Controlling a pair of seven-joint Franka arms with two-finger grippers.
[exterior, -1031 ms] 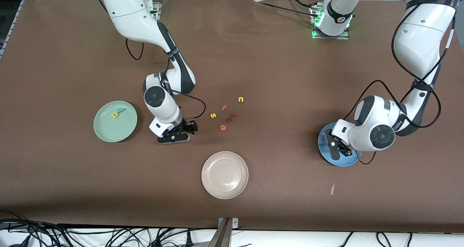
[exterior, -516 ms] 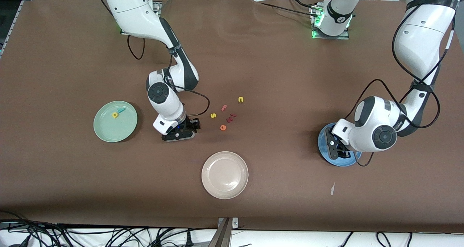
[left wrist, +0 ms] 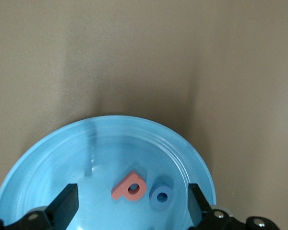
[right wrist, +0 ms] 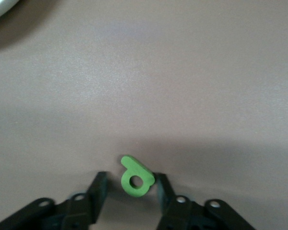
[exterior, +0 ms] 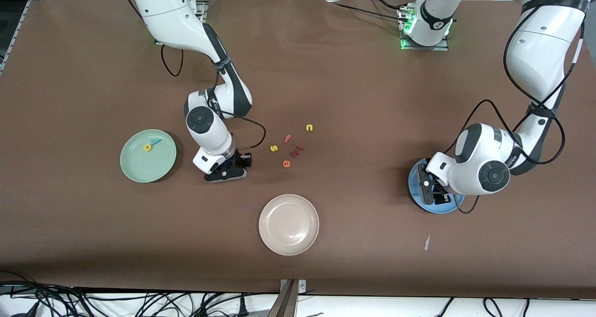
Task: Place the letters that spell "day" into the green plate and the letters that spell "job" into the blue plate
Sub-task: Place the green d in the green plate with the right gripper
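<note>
The right gripper point(exterior: 226, 171) is low on the table, at 3 o'clock from the round pale mint-green plastic plate point(exterior: 139, 169). Its jaws are partly open and straddle the small green foam letter "d" point(right wrist: 136, 178). The letter lies flat, touching one finger point(right wrist: 159, 186), with its stem pointing to 11 o'clock. The left gripper point(exterior: 432, 192) hangs wide open over the round blue plastic plate point(left wrist: 53, 158), holding nothing.

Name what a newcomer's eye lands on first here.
The left gripper hangs open over the round blue plate, where a salmon foam "b" and blue ring "o" lie. The right gripper brackets a green foam "d" on the brown table.
</note>
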